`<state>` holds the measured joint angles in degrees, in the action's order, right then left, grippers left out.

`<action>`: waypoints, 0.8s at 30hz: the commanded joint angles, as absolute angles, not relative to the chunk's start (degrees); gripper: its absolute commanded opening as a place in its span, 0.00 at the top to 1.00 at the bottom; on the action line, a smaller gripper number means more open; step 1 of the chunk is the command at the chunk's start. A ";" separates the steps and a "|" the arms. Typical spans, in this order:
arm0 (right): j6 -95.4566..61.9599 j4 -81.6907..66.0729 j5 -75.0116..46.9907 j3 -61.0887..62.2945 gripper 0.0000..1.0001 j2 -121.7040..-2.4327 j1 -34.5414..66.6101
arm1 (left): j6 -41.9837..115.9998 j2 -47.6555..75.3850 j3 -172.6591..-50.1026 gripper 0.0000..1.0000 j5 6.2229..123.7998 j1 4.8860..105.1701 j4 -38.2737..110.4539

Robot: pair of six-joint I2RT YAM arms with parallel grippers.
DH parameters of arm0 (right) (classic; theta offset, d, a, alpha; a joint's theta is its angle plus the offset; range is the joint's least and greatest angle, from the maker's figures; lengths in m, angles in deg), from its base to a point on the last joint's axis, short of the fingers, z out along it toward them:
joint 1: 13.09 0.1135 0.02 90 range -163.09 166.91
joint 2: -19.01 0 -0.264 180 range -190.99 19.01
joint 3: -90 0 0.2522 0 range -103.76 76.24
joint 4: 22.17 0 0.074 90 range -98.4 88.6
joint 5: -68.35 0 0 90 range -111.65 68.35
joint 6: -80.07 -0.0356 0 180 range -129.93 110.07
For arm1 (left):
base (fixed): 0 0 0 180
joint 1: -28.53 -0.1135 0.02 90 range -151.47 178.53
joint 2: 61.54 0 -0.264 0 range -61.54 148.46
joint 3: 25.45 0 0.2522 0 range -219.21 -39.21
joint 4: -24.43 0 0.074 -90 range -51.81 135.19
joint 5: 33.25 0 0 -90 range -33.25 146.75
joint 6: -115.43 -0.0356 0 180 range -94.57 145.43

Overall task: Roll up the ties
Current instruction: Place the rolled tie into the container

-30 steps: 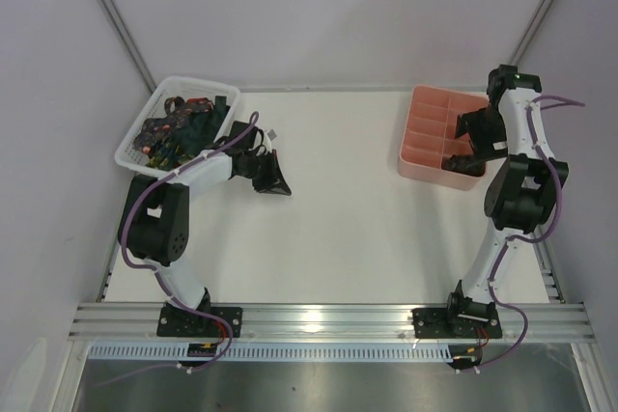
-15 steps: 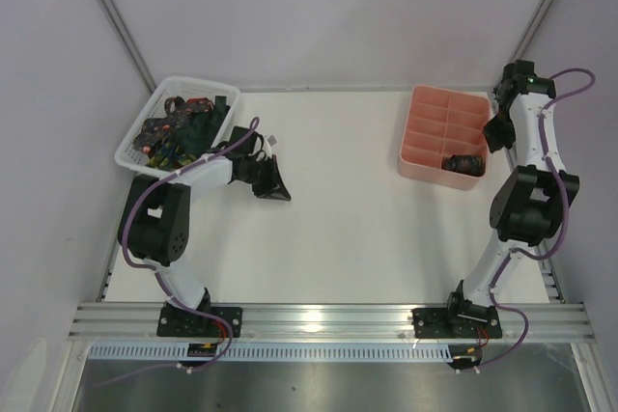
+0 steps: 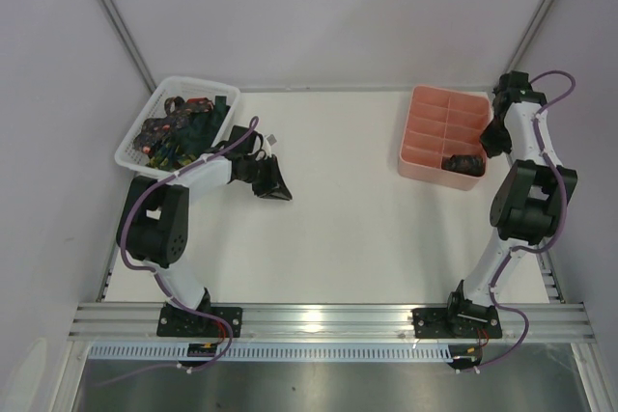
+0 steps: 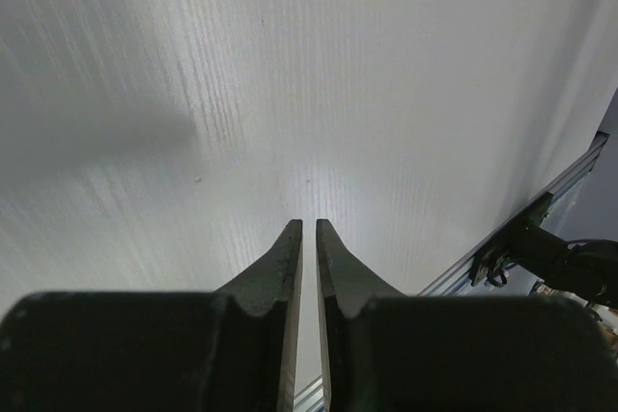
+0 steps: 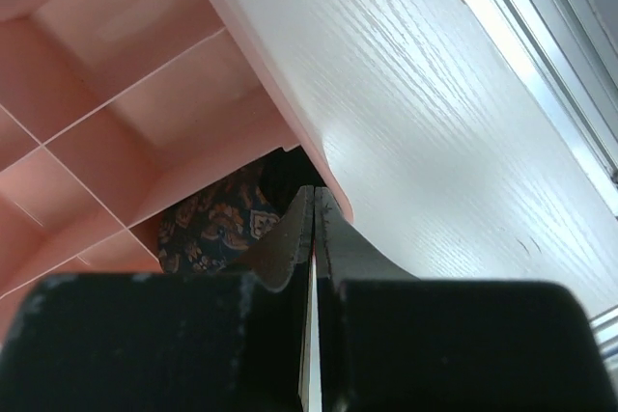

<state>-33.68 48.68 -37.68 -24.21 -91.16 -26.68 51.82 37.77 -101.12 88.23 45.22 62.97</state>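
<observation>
Standing over the table, I see the right claw [image 5: 313, 190] with its two fingers pressed flat together and nothing between them. Its tips hover at the rim of the pink tray [image 5: 145, 26]. Just ahead of those tips and a little to their left, one rolled tie [image 5: 217, 229], dark with orange and blue marks, sits in an end compartment of that tray. From above, the same roll [image 3: 463, 162] lies in the tray's near corner, close beside the right claw [image 3: 494, 135]. Across the table [image 3: 357, 209], the left claw [image 4: 309, 224] shows a thin slit between its fingers. It pinches nothing, and only bare white tabletop lies ahead of it. Behind that claw [image 3: 275, 185], back past its wrist, more ties [image 3: 179, 127] lie tangled in the white basket [image 3: 130, 156].
</observation>
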 commanded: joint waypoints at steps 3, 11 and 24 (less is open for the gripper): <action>-28.93 43.54 -35.45 -21.33 1.00 -92.35 -26.45 | 50.57 34.70 -102.93 0.86 88.57 44.70 63.33; -27.42 41.69 -31.59 -16.76 1.00 -90.85 -24.44 | 50.39 34.79 -102.93 0.86 88.30 44.70 63.51; -30.06 42.57 -33.08 -16.57 1.00 -89.80 -25.47 | 50.04 34.44 -102.93 0.86 87.78 44.70 64.12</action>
